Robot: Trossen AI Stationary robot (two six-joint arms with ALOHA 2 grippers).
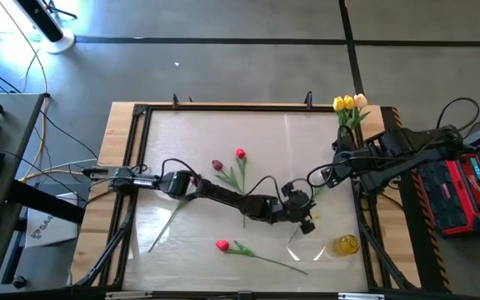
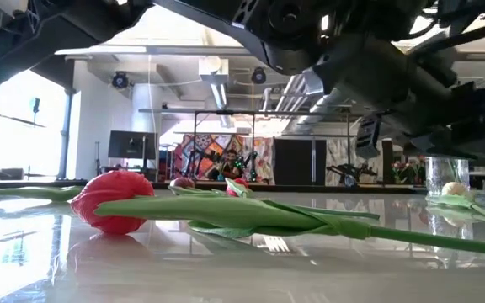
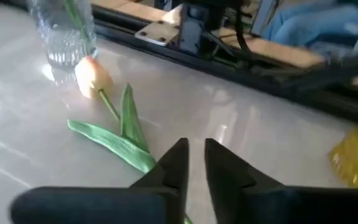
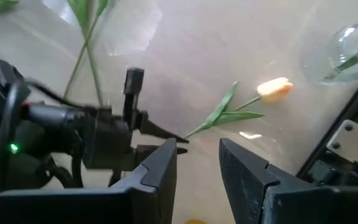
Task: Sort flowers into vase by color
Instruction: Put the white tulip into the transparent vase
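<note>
Trouble could come from the thin stem. The left gripper sits at the stem end of the peach tulip, which lies flat on the table. Its fingers are nearly together with only a thin gap, and I see nothing pinched between them. If they shut a bit off to the side, the stem could slip out or the tulip could get pushed along.

The peach head lies near the glass vase. A quick lift could swing it into the glass and tip the vase.

The right gripper hangs close by, fingers spread and empty. The two arms could bump.

The wrist and low views show the peach tulip; from above, the arms hide it. The high view alone shows where the other flowers are: yellow tulips standing at the back right corner, and more tulips lying loose in the middle. The low view shows one red tulip up close.
</note>
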